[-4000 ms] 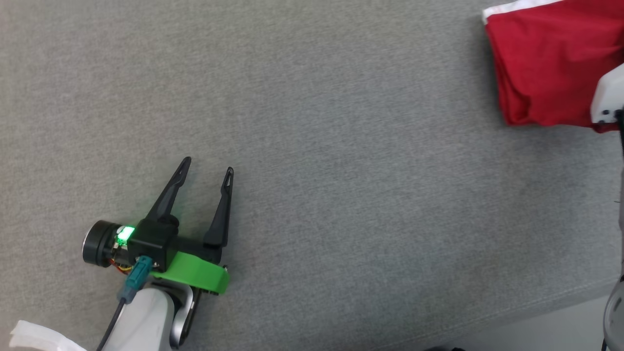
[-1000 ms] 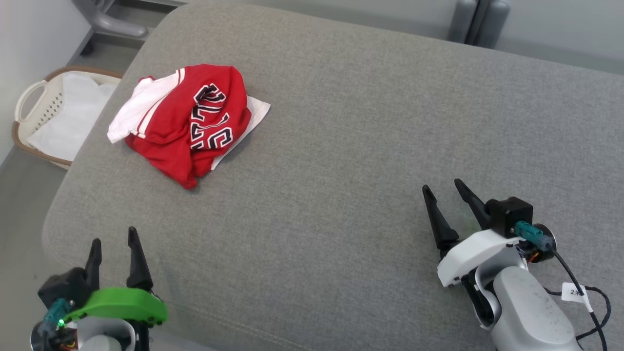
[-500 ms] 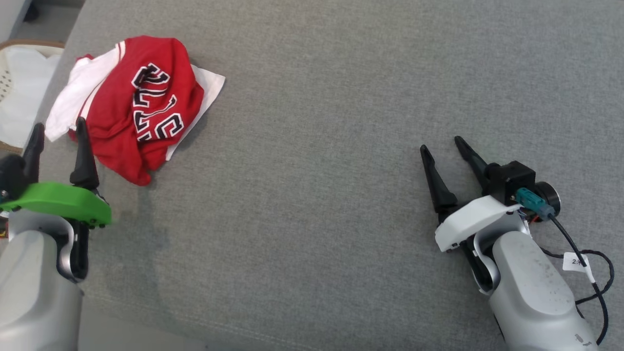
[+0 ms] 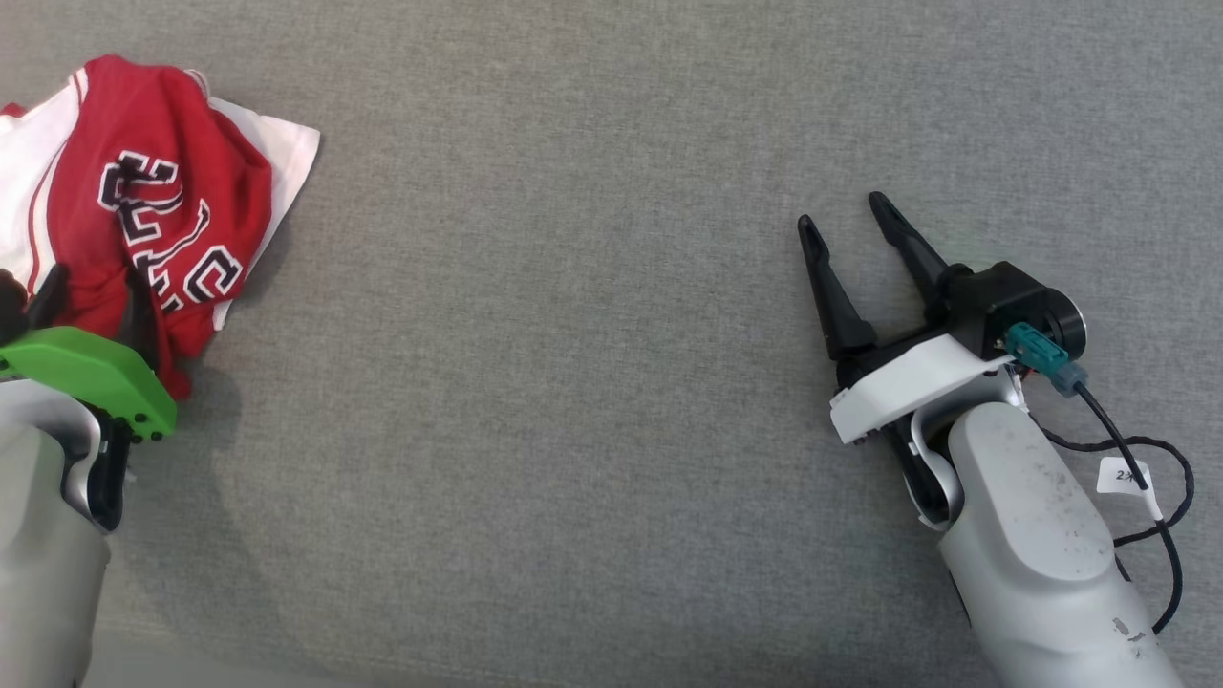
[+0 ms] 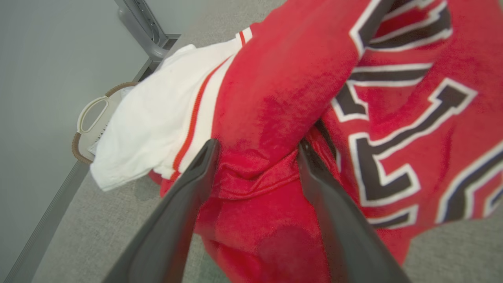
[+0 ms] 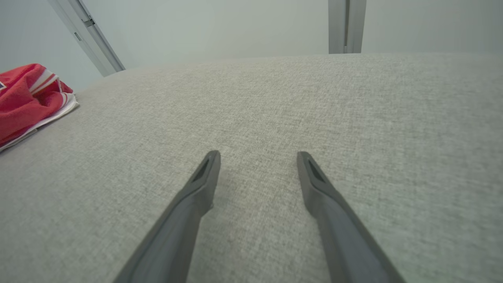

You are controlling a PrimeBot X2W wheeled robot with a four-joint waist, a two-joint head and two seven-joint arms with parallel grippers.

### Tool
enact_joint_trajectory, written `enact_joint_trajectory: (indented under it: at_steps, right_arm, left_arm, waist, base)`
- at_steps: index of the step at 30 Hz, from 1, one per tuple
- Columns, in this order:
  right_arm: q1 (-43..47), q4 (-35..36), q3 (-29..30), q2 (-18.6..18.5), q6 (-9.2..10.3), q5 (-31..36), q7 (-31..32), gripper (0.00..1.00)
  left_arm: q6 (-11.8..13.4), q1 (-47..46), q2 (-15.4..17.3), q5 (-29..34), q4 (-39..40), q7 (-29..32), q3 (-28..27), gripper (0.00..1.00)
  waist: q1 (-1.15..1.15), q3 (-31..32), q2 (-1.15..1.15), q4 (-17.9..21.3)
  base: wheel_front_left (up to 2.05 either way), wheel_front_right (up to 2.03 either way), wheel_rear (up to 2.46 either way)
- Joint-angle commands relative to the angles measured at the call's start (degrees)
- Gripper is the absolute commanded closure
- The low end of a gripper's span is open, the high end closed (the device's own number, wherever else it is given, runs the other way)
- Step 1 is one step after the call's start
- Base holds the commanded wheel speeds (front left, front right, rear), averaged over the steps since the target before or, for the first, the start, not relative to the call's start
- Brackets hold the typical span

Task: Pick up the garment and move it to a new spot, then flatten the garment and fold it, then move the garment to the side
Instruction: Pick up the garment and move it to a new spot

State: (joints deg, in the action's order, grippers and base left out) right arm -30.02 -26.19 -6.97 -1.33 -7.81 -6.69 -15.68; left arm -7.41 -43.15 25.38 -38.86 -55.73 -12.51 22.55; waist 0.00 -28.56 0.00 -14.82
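Note:
The garment (image 4: 143, 210) is a crumpled red and white jersey with dark lettering, lying at the far left of the grey cushion (image 4: 573, 382). My left gripper (image 4: 91, 287), under its green cover, sits at the garment's near edge. In the left wrist view the left gripper (image 5: 257, 145) is open, its fingers standing on either side of a red fold of the garment (image 5: 283, 78). My right gripper (image 4: 843, 215) is open over bare cushion far to the right. In the right wrist view the right gripper (image 6: 257, 154) holds nothing, and the garment (image 6: 23, 94) lies far off at the left.
A pale laundry basket (image 5: 88, 118) stands on the floor beyond the cushion's left end. A black cable with a white tag (image 4: 1147, 497) hangs by my right forearm. Grey metal posts (image 6: 346, 23) rise behind the cushion against a pale wall.
The head camera has moved and the whole picture has shifted. My left gripper has reached the garment, its open fingers now on either side of a red fold. The right gripper has opened.

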Motion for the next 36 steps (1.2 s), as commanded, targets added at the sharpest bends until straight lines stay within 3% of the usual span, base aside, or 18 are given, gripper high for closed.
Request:
enact_joint_trajectory:
  at_steps: [1,2,3,4,9,15,22,30,36]
  right_arm:
    - [3.1,-3.8,2.1,-2.9,0.58,0.1,1.0,0.0]
    - [3.3,-3.9,2.2,-2.9,0.58,0.0,1.0,0.0]
    - [3.4,-3.9,2.3,-2.9,0.58,-0.1,1.0,0.0]
    - [3.7,-4.0,2.4,-2.9,0.58,-0.3,1.0,0.0]
    - [4.5,-3.5,2.2,-2.4,0.56,-1.3,1.0,0.0]
    - [5.1,-3.0,1.6,-1.8,0.38,-3.2,0.7,0.0]
    - [6.7,-2.2,1.0,-1.7,0.36,-5.8,0.5,0.0]
    - [9.3,-1.5,-0.3,-1.7,0.36,-8.3,0.5,0.0]
    - [9.7,-0.8,-2.7,-1.7,0.36,-9.7,0.5,0.0]
  left_arm:
    - [-0.1,-1.0,0.1,-0.9,-1.3,0.4,0.9,0.0]
    - [-0.1,-1.3,0.1,-1.7,-2.2,0.3,1.7,0.29]
    - [-0.1,-1.5,0.2,-2.0,-2.8,-0.1,2.3,0.73]
    - [-0.1,-1.6,0.4,-2.5,-3.4,-0.7,2.7,1.0]
    - [-0.1,-3.9,2.0,-1.9,-3.4,-2.7,2.2,1.0]
    - [0.3,-2.8,3.4,4.9,9.6,-2.7,-7.1,1.0]
    - [0.0,0.0,-1.1,13.9,27.3,-2.7,-13.5,1.0]
    - [-0.2,2.6,-7.7,15.4,38.4,-2.7,-5.8,1.0]
    - [-0.1,4.2,-12.6,14.0,37.9,-2.7,2.4,1.0]
  waist:
    - [0.0,-0.6,0.0,1.0]
    - [0.0,-0.4,0.0,1.1]
    - [0.0,-0.2,0.0,1.2]
    - [0.0,0.1,0.0,1.2]
    - [0.0,2.2,0.0,1.2]
    - [0.0,6.1,0.0,1.3]
    - [0.0,10.5,0.0,3.9]
    - [0.0,13.7,0.0,11.3]
    - [0.0,13.9,0.0,18.7]
  base:
    - [0.0,0.0,0.0]
    - [0.0,0.0,0.0]
    - [0.0,0.0,0.0]
    - [0.0,0.0,0.0]
    - [0.0,0.0,0.0]
    - [0.0,0.0,0.0]
    - [0.0,0.0,0.0]
    - [0.0,0.0,0.0]
    - [0.0,0.0,0.0]
